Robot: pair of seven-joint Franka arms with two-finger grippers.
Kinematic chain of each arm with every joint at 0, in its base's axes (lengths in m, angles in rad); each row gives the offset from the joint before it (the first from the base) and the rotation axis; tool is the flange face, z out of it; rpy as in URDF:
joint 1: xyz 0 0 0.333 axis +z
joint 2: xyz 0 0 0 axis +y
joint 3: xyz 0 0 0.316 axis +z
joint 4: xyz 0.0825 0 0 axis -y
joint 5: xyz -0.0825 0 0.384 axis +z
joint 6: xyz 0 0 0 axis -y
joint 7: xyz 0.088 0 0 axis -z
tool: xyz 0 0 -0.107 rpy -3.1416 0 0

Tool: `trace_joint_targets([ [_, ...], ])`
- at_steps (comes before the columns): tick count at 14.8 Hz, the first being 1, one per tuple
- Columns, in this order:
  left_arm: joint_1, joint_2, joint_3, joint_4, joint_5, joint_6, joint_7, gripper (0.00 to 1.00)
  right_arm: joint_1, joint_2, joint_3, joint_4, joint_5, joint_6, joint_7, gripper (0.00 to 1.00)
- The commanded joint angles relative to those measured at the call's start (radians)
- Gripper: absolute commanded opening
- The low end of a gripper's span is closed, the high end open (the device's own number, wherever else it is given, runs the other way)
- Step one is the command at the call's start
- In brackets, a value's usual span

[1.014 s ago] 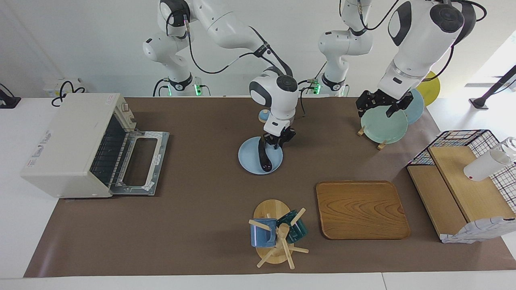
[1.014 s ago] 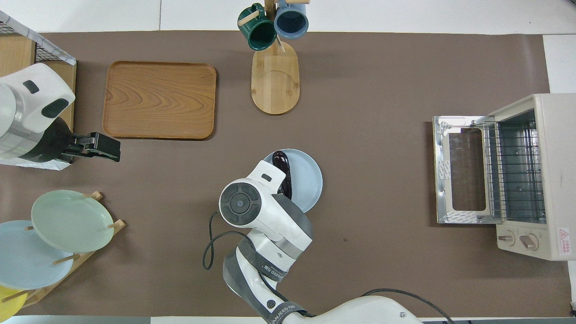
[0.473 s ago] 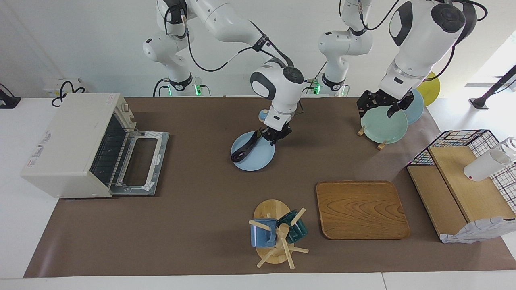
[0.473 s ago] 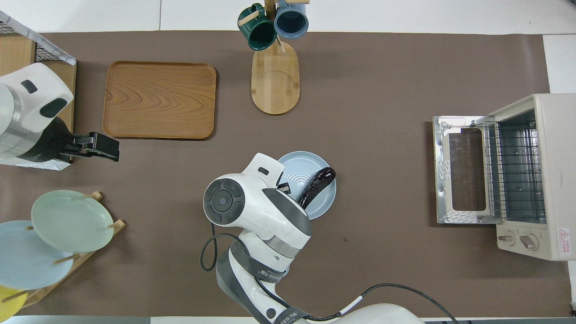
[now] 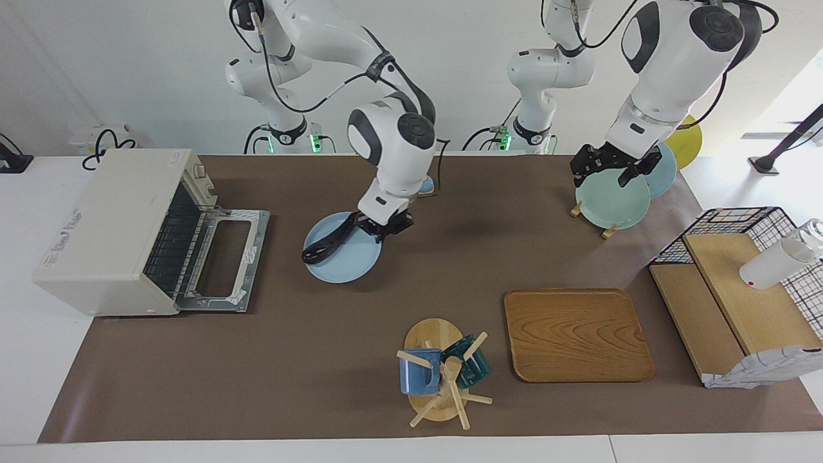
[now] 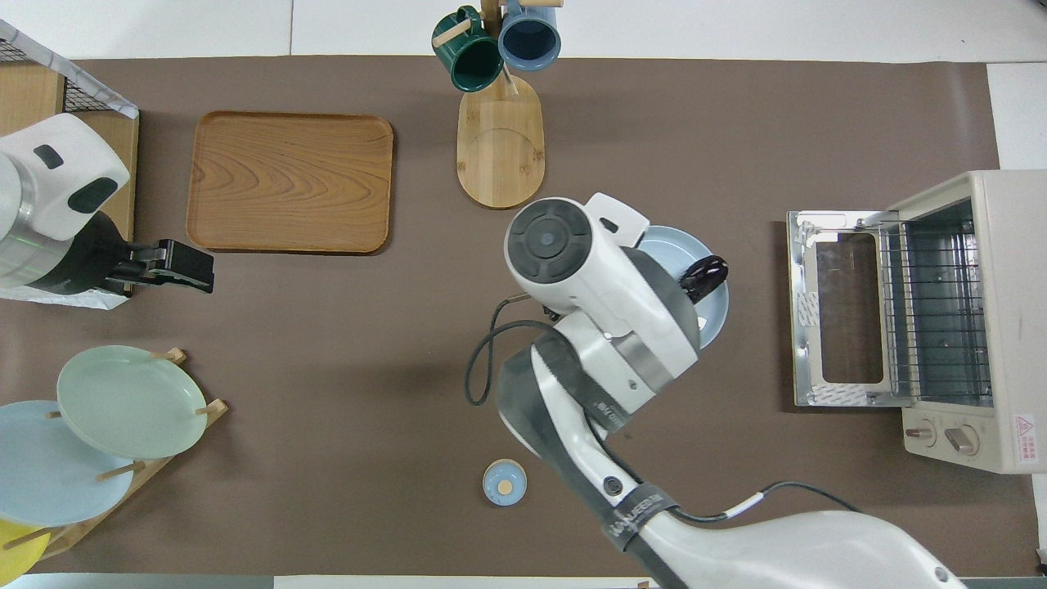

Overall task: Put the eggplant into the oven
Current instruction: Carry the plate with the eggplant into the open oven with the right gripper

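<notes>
Right gripper clamped on blue plate's rim, eggplant lying on plate. Overhead view: arm hides most of eggplant, only one end shows. Long axis slanted, that end pointing toward oven, which sits door down at right arm's end of table. One eggplant, one oven. Left gripper waiting over plate rack, fingers apart, holding nothing.

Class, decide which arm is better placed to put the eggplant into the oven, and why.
Right. The right gripper holds the blue plate with the slim dark purple eggplant on it beside the cream-white toaster oven, whose door is open. The left gripper waits over the plate rack.
</notes>
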State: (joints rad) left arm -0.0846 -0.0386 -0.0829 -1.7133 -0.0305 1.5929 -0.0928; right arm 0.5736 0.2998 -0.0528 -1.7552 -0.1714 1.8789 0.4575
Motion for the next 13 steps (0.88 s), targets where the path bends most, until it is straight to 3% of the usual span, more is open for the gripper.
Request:
trace_joint_targets([
  [1, 0.014, -0.011, -0.006, 0.003, 0.011, -0.014, 0.008, 1.00, -0.092, -0.161, 0.013, -0.196, -0.029, 0.029, -0.042, 0.00],
  [4, 0.014, -0.012, -0.008, 0.003, 0.011, -0.013, 0.008, 1.00, -0.213, -0.244, 0.013, -0.248, -0.037, 0.011, -0.190, 0.00],
  [9, 0.014, -0.012, -0.006, 0.003, 0.011, -0.014, 0.007, 1.00, -0.496, -0.326, 0.014, -0.315, -0.036, 0.032, -0.547, 0.00],
  [13, 0.014, -0.011, -0.008, 0.003, 0.011, -0.014, 0.008, 1.00, -0.592, -0.350, 0.014, -0.377, -0.034, 0.112, -0.664, 0.00],
])
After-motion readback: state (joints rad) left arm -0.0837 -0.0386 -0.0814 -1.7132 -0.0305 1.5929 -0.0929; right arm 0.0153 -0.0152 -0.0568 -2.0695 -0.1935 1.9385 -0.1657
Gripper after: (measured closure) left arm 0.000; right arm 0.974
